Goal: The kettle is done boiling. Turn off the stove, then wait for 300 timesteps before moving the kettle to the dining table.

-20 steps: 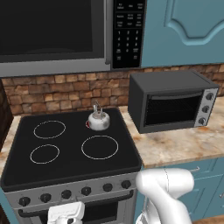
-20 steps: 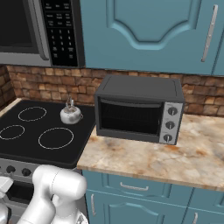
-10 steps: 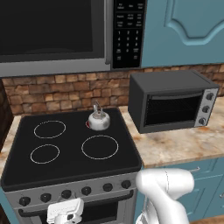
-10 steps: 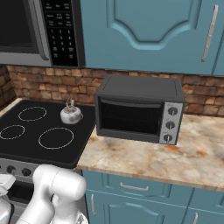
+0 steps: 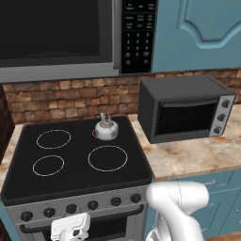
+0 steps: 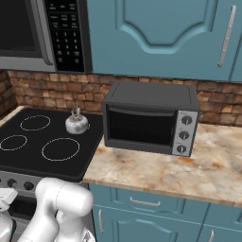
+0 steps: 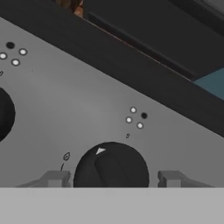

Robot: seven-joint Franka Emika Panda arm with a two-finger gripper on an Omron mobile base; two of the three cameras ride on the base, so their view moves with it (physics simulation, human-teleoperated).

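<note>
The kettle [image 5: 106,129] sits on the stove [image 5: 75,174], at the back right of the black cooktop, just behind the large front-right ring [image 5: 108,158] and near the brick wall. From the right base view the kettle [image 6: 76,123] stands upright, handle arched over its top, well apart from the toaster oven [image 6: 149,118], which rests on the marbled surface [image 6: 179,172] beside the stove [image 6: 42,156].

The end effector [image 5: 70,228] is low at the stove's steel front, just below the row of black knobs [image 5: 71,209] and left of centre. In the hand view the end effector [image 7: 109,179] faces the front panel head-on: one knob [image 7: 111,170] lies between its two fingertips [image 7: 54,178], which stand on either side of the knob with a gap to it on each side. The jaws are parted wide and hold nothing. A small white pointer mark on that knob points to the upper left in this view. A second knob [image 7: 4,114] shows at the left edge.
</note>
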